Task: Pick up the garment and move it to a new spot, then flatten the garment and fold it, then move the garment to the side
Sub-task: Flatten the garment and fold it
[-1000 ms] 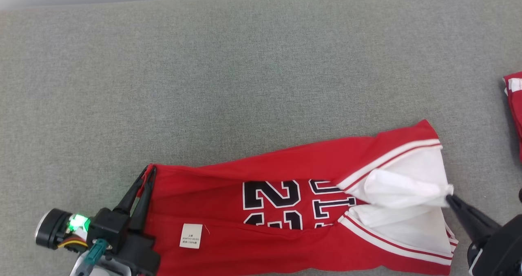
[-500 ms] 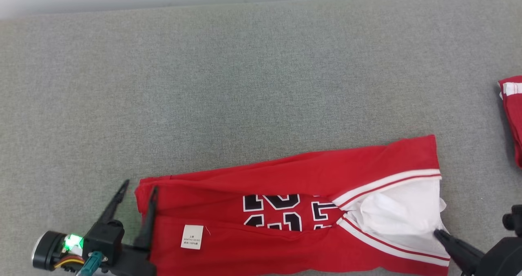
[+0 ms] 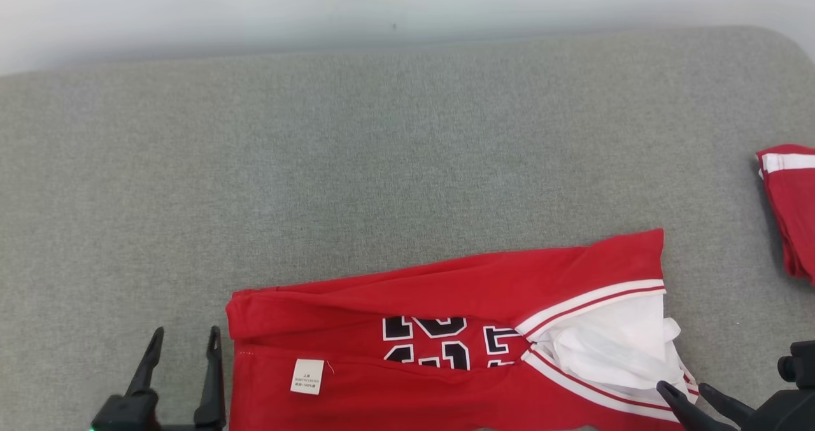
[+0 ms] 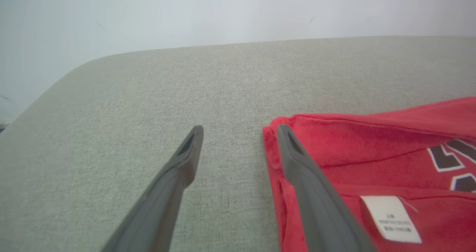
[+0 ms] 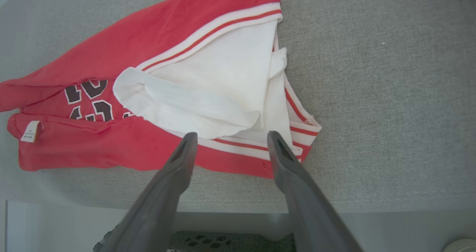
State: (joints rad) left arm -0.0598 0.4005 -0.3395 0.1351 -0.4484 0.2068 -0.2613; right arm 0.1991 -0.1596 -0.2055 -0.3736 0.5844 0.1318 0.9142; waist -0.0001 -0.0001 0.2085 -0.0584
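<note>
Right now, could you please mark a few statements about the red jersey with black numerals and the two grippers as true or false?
1. The left gripper is shut on the red jersey with black numerals. False: its jaws stand open beside the jersey's edge, gripping nothing.
2. The jersey lies on the grey fabric surface. True.
3. A small white label shows on the jersey. True.
4. The right gripper holds the white lining lifted. False: it is open, and the lining rests on the jersey.
5. A second red cloth lies off to the right. True.
</note>
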